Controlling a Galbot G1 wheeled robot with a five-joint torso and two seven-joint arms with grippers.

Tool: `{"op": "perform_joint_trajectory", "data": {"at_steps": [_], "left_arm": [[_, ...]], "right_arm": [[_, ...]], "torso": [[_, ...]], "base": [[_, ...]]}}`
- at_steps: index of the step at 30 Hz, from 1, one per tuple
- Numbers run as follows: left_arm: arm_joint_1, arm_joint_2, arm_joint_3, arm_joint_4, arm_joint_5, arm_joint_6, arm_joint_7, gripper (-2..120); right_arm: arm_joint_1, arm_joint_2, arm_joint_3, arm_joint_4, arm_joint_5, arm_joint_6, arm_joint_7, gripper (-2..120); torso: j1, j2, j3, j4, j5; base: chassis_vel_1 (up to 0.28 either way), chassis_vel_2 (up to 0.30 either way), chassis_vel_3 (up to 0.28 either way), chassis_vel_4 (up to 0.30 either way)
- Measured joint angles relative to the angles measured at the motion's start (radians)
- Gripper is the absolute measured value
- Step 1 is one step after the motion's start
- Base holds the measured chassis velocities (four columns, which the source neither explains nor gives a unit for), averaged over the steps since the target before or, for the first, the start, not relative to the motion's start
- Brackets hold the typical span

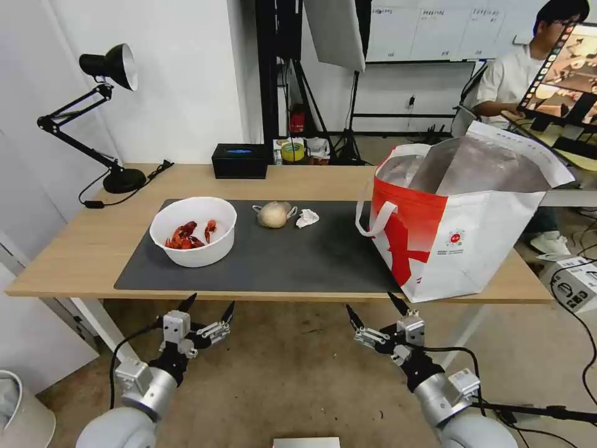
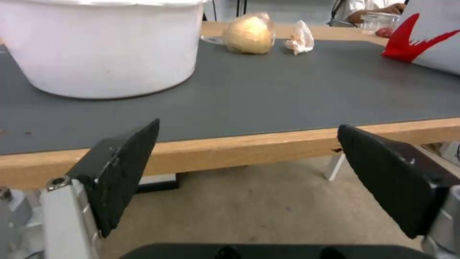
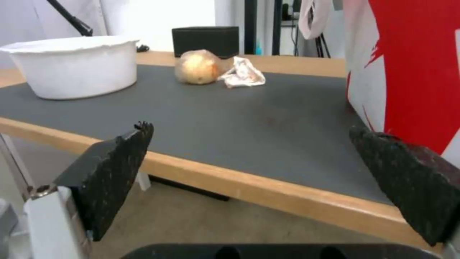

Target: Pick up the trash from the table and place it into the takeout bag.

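Observation:
On the light-wood table point(image 1: 74, 249) lies a dark grey mat point(image 1: 298, 261). A white bowl point(image 1: 194, 239) with red crayfish shells stands at the mat's left. A knotted clear bag with a beige lump point(image 1: 273, 214) and a crumpled white tissue point(image 1: 306, 218) lie at the mat's far middle. The white-and-red takeout bag point(image 1: 460, 230) stands open at the right end, foil lining showing. Past its corner, the left wrist view catches a clear plastic tray point(image 2: 378, 22). My left gripper point(image 1: 210, 303) and right gripper point(image 1: 369, 303) hang open and empty just in front of the table's front edge.
A black desk lamp point(image 1: 106, 68) and its cable stand at the far left corner, and a black box point(image 1: 239, 160) sits at the back edge. A small white box point(image 1: 575, 280) sits on the floor at right. Bare floor lies under the grippers.

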Motion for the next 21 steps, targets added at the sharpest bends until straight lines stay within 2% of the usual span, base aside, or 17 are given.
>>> {"op": "perform_joint_trajectory", "data": {"at_steps": [21], "left_arm": [[0.02,-0.005,-0.005,-0.01,0.002,0.001,0.002,100]], "right_arm": [[-0.002,0.001,-0.01,0.022,0.005,-0.054,0.022,100]], "torso": [[0.0,0.0,0.0,0.0,0.0001]], "base": [[0.0,0.0,0.0,0.0]]}}
